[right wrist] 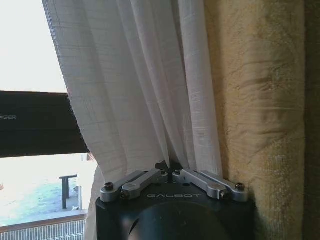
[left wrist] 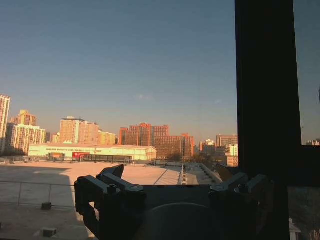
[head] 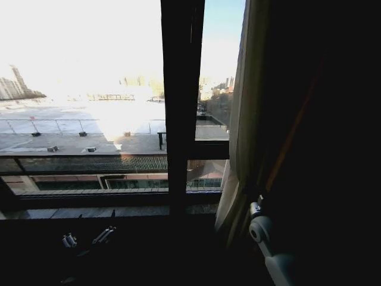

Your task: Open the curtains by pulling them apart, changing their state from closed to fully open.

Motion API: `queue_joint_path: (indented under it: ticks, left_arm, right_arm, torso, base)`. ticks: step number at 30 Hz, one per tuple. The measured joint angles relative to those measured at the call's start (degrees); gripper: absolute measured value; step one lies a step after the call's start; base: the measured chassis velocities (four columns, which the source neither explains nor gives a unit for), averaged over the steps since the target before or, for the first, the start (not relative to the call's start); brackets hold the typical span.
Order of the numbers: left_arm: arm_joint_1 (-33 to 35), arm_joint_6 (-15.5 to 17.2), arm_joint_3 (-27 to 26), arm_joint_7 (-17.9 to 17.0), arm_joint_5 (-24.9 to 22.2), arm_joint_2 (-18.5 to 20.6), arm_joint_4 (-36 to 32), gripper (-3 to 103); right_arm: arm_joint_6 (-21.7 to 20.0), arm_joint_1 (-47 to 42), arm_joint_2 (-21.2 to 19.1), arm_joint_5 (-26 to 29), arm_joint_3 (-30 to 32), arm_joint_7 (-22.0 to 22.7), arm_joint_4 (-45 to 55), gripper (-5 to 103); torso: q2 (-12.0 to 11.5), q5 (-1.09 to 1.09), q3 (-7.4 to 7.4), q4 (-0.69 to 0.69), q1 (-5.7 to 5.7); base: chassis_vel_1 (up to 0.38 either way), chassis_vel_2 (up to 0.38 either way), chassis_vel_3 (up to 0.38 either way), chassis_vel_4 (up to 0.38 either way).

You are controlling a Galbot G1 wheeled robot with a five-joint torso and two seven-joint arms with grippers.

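The curtains (right wrist: 145,85) (bunched rightward) are pinched by right pincer (right wrist: 169,167).

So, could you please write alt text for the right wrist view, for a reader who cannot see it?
The right gripper is shut on the sheer white curtain, bunched in pleats beside a brownish drape. To the other side, a dark window frame bar crosses bright glass.

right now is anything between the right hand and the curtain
No. In the right wrist view the right hand is already at the curtain, its fingers closed on a gathered fold. The brownish drape hangs just beside it, not in between.
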Motion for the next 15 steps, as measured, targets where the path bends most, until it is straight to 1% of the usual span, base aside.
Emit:
queue_joint_path:
  ticks: [3,10,12,14,15]
  left_arm:
    - [0.0,0.0,0.1,0.0,0.1,0.0,0.0,100]
    - [0.0,0.0,0.1,0.0,0.1,0.0,0.0,100]
    - [0.0,0.0,0.1,0.0,0.1,0.0,0.0,100]
    - [-0.1,0.0,0.2,0.0,0.1,-0.1,0.0,100]
    - [-0.1,0.0,0.2,0.0,0.1,-0.1,0.0,100]
  right_arm:
    - [-0.1,0.4,0.0,0.0,0.8,1.4,-0.6,0]
    - [-0.3,1.9,-0.3,0.4,4.4,5.6,-2.8,0]
    - [-0.3,1.9,-0.4,0.4,4.5,5.7,-2.8,0]
    - [-0.6,0.9,-0.7,0.8,4.6,4.6,-1.6,0]
    - [-0.9,0.3,-0.8,1.0,4.5,3.9,-0.7,-3]
  torso:
    - [0.0,0.04,0.0,0.0,0.0]
    - [0.0,-0.02,0.0,0.0,0.0]
    - [0.0,-0.02,0.0,0.0,0.0]
    - [0.0,-0.01,0.0,0.0,0.0]
    - [0.0,0.0,0.0,-0.01,0.0]
  base:
    - [0.0,0.0,0.0,0.0]
    - [0.0,0.0,0.0,0.0]
    - [0.0,0.0,0.0,0.0]
    - [0.0,0.0,0.0,0.0]
    - [0.0,0.0,0.0,0.0]
